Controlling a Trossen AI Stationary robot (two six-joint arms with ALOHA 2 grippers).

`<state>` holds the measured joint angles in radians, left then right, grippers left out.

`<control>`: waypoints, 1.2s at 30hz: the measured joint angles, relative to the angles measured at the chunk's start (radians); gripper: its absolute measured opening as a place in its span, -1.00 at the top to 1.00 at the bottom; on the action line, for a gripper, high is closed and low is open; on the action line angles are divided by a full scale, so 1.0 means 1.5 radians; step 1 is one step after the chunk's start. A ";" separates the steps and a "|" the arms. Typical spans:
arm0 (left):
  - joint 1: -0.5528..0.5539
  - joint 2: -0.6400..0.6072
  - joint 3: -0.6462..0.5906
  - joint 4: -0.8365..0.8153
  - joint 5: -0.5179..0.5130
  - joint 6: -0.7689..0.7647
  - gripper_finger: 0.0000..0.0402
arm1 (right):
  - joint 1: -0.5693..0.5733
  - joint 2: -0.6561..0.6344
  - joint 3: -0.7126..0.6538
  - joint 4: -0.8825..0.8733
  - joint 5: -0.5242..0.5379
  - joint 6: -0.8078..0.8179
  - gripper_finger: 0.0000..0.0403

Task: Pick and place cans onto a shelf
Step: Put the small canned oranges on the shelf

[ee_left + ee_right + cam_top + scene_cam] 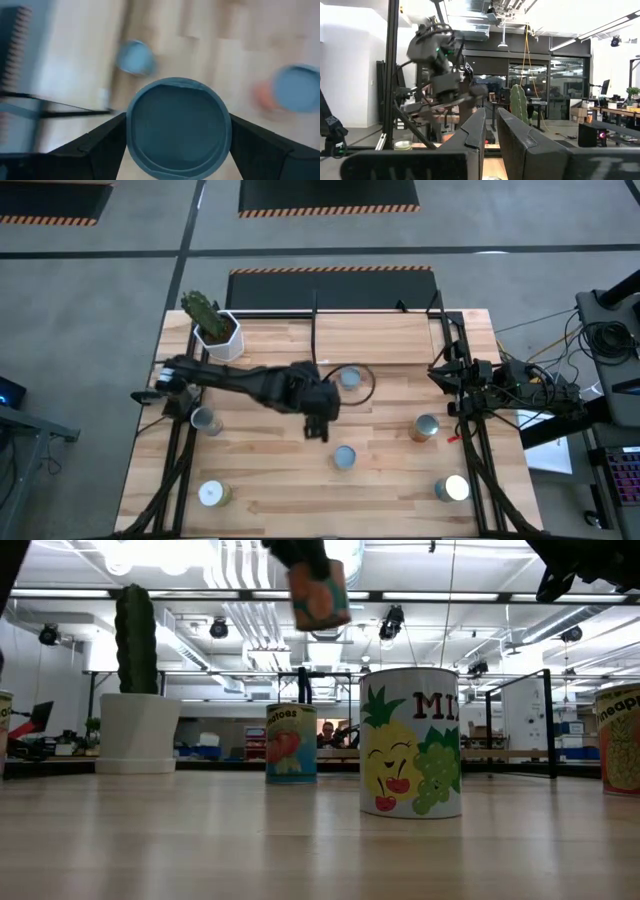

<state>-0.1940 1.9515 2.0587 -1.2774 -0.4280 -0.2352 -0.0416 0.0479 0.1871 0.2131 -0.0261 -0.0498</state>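
Observation:
My left gripper [318,423] is over the middle of the table, shut on a can [177,127] with a blue-grey top and an orange and green label [320,595], high above the tabletop. Other cans stand on their bases on the table: one near the shelf [350,378], one just nearer than my left gripper [344,457], two at the left [205,420] [212,494] and two at the right [427,427] [452,488]. The light-wood shelf [375,335] with black posts is at the far edge. My right gripper [490,132] waits shut at the table's right edge. My left gripper pinches the can's round side wall just below its top rim [131,131] between its two fingers, one on each side. The fingers [102,145] come from above, pointing down. The can hangs upright, lifted clear of the table.
A white hexagonal pot [220,335] with a cactus stands at the far left corner. In the low view a fruit-label can [412,743] stands near and a tomato can [291,743] farther back. Black arm frames run along both table sides.

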 joint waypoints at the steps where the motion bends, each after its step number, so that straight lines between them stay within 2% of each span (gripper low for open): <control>1: 0.007 0.016 0.031 -0.019 -0.012 0.017 -0.45 | 0.000 0.000 0.000 0.000 0.000 0.000 0.81; 6: 0.037 0.095 0.169 -0.052 -0.024 0.096 -0.45 | 0.000 0.000 0.000 -0.006 0.000 0.003 0.81; 8: 0.048 0.123 0.200 -0.044 -0.040 0.125 -0.45 | 0.000 0.000 0.000 -0.012 0.000 0.007 0.81; 13: 0.079 0.120 0.136 0.045 -0.067 0.197 -0.45 | 0.000 0.000 0.000 -0.024 0.000 0.013 0.81; 22: 0.174 0.122 0.089 0.175 -0.056 0.196 -0.45 | 0.000 0.000 0.000 -0.027 0.000 0.017 0.81; 29: 0.241 0.153 0.088 0.183 -0.047 0.160 -0.45 | 0.000 0.000 0.000 -0.030 0.000 0.016 0.81; 36: 0.271 0.203 0.089 0.182 -0.015 0.131 -0.45 | 0.000 0.000 0.000 -0.032 0.000 0.016 0.81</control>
<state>0.2128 2.2566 2.1915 -1.0042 -0.4506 -0.0387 -0.0414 0.0475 0.1871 0.1646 -0.0254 -0.0261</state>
